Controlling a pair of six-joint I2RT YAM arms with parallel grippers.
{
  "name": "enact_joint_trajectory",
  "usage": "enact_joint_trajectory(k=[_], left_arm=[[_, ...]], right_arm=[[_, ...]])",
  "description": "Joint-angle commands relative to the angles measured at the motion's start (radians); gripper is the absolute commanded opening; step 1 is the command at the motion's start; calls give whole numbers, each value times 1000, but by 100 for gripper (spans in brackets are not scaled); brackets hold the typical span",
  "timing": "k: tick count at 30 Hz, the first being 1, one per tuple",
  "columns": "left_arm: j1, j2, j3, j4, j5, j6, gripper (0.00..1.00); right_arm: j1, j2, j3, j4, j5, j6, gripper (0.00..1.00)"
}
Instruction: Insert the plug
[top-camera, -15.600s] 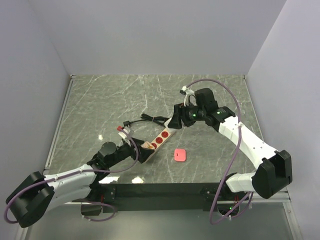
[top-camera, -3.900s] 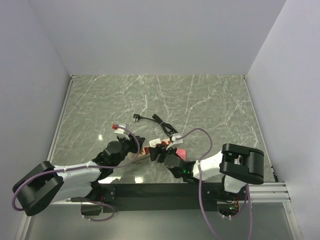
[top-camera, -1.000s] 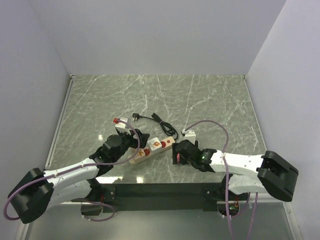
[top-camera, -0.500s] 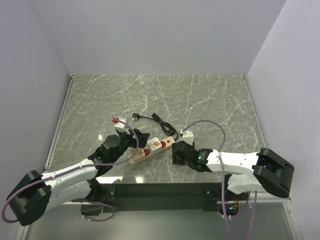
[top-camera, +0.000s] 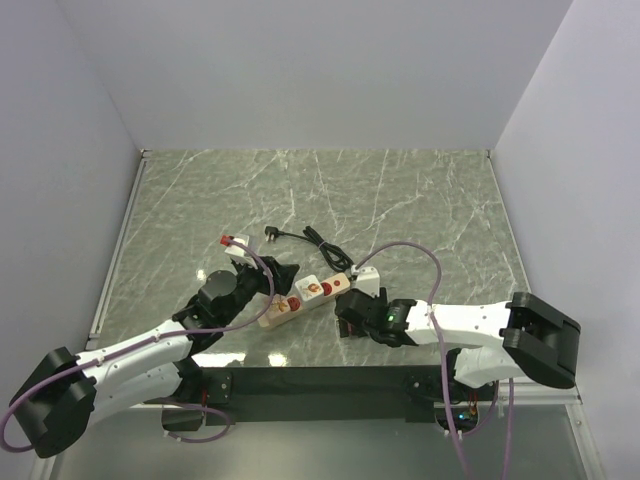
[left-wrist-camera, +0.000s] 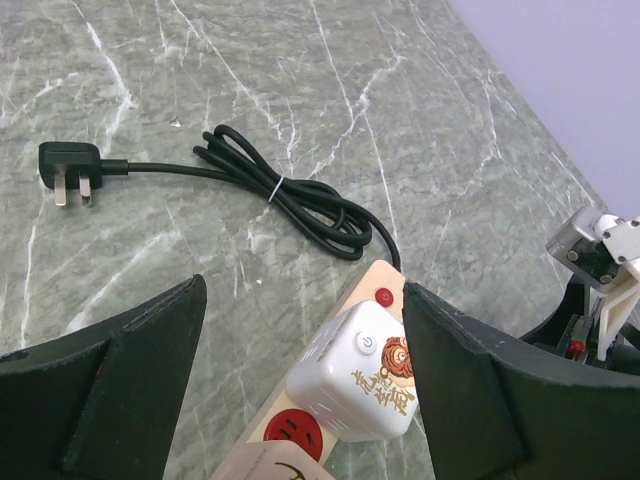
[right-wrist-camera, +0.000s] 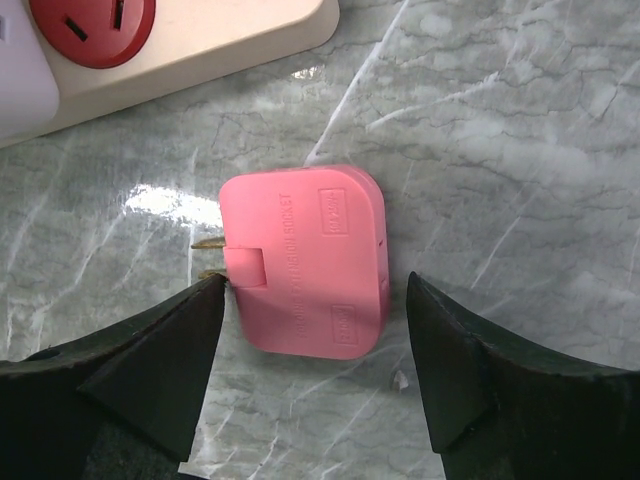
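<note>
Top view: right pincer (top-camera: 347, 318) has slid in along the bench (top-camera: 420, 200) over the last second. It now sits low over the spot where the pink plug lay, so the plug is hidden under it here. A second ago a sliver of pink still showed. Left pincer (top-camera: 283, 283) has hardly moved and sits at the near end of the power strip (top-camera: 305, 295). The white cube adapter (top-camera: 313, 288) is already seated on the strip. The strip's own black cable (top-camera: 320, 245) trails off toward the back.

Left wrist: left pincer (left-wrist-camera: 300, 300) is spread wide, with the power strip (left-wrist-camera: 385, 290) and white cube adapter (left-wrist-camera: 360, 370) in view beyond its empty fingers. The left-hand finger is clear of the strip; can't tell if the right-hand one touches it. Black cable (left-wrist-camera: 290, 195) runs to its black plug (left-wrist-camera: 70, 165), lying loose on the bench.

Right wrist: right pincer (right-wrist-camera: 315, 290) is spread, one finger on each side of the pink plug (right-wrist-camera: 305, 262), nothing pinched. The plug lies flat on the bench, brass pins (right-wrist-camera: 205, 245) pointing toward the left-hand finger. It is just beside the strip, near a free red socket (right-wrist-camera: 92, 20).

My read: the approach is done and the grasp comes next. Insertion hasn't started.

Containers: none in view.
</note>
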Motion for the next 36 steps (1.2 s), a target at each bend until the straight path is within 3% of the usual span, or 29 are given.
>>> enact_joint_trajectory(k=[1,7,16,23,36], left_arm=[[3,-16,1,13,15,5,85],[3,-7,0,21,18,3,85],[5,2,1,27,30,0,85],[5,4,1,29,39,-5,85],[5,-22,-2,10,46,-8,85]], right_arm=[[17,24,31,-63,25,24,80],[31,14,14,-36,37,12,73],[37,-15,22,-76,54,-9,90],[38,-156,-26,-31,51,-40,93],[38,-44,-9,4,8,-80,92]])
